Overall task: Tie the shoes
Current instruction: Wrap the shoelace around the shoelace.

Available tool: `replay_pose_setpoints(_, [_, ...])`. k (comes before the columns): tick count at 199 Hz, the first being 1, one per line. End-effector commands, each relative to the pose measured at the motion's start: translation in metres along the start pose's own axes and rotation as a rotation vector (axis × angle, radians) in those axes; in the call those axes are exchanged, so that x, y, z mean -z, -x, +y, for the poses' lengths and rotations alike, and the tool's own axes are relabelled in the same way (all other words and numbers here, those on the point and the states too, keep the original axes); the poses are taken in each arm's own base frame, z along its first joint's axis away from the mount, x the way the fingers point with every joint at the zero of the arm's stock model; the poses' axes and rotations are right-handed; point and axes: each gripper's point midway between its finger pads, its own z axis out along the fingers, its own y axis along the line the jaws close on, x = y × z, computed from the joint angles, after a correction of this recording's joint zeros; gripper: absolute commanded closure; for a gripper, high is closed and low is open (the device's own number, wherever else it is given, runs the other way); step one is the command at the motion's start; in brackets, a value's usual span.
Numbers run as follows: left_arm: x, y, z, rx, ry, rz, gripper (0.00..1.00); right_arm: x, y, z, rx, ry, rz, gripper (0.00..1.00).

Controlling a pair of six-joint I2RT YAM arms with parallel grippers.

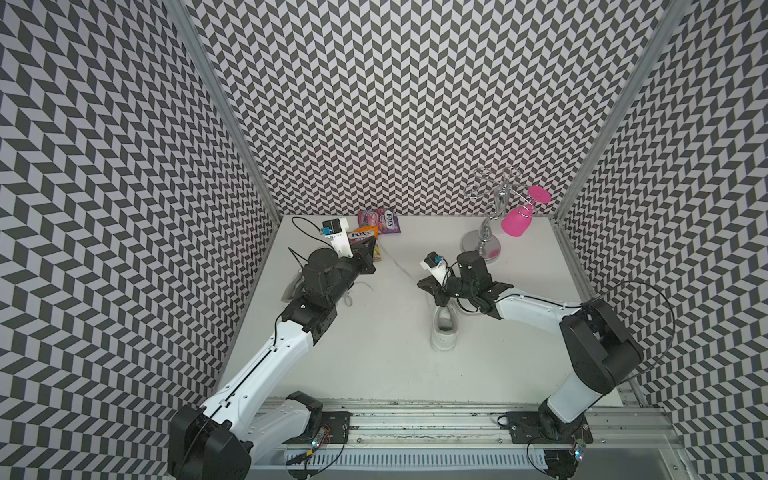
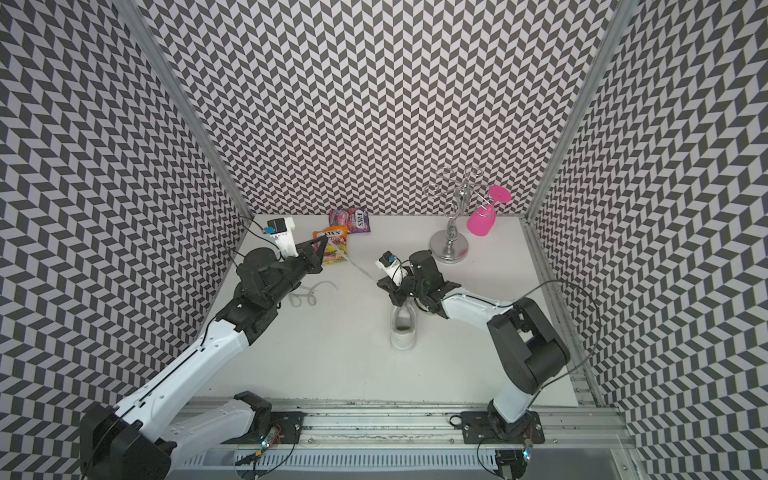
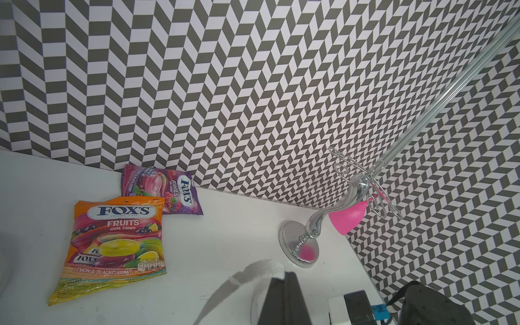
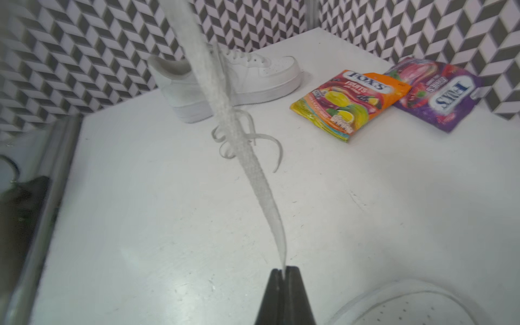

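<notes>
Left arm reaches far-left; left hand is clamped on a lace that runs taut to the right hand, pinched on its other end. Right arm bends in over the middle shoe, whose long axis runs near to far, toe under the hand. The second shoe lies far left on the surface, mostly under the left arm, toe pointing far.

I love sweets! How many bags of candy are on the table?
2. The orange candy bag lies near the back wall, and the purple candy bag lies beside it, right against the wall. More could hide behind the arms.
</notes>
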Motion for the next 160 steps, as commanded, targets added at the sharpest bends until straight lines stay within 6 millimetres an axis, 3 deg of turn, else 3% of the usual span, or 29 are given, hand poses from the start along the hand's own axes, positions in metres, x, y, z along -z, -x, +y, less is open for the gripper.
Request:
replay_pose_setpoints(1, [0.009, 0.014, 0.000, -0.024, 0.028, -0.039, 0.90, 0.021, 0.026, -0.001, 0.038, -0.058, -0.078, 1.00])
replay_pose_setpoints(25, [0.018, 0.005, 0.023, -0.065, 0.139, -0.026, 0.53, 0.039, 0.034, 0.000, 0.024, -0.082, -0.130, 1.00])
replay_pose_setpoints(47, [0.032, -0.002, 0.038, -0.124, 0.204, -0.028, 0.39, 0.048, 0.035, 0.003, 0.020, -0.084, -0.142, 1.00])
replay_pose_setpoints(70, [0.037, -0.009, 0.030, -0.171, 0.145, -0.009, 0.34, 0.053, 0.037, 0.002, 0.008, -0.086, -0.154, 1.00])
replay_pose_setpoints(103, [0.023, -0.032, 0.011, -0.152, 0.018, 0.064, 0.27, 0.056, 0.035, -0.001, -0.015, -0.095, -0.154, 1.00])
replay_pose_setpoints(140, [0.024, -0.039, 0.025, -0.134, 0.085, 0.073, 0.22, 0.062, 0.031, -0.006, -0.033, -0.114, -0.155, 1.00])
replay_pose_setpoints(160, [0.021, -0.041, -0.004, -0.166, -0.078, 0.085, 0.22, 0.064, 0.030, -0.005, -0.034, -0.101, -0.155, 1.00])
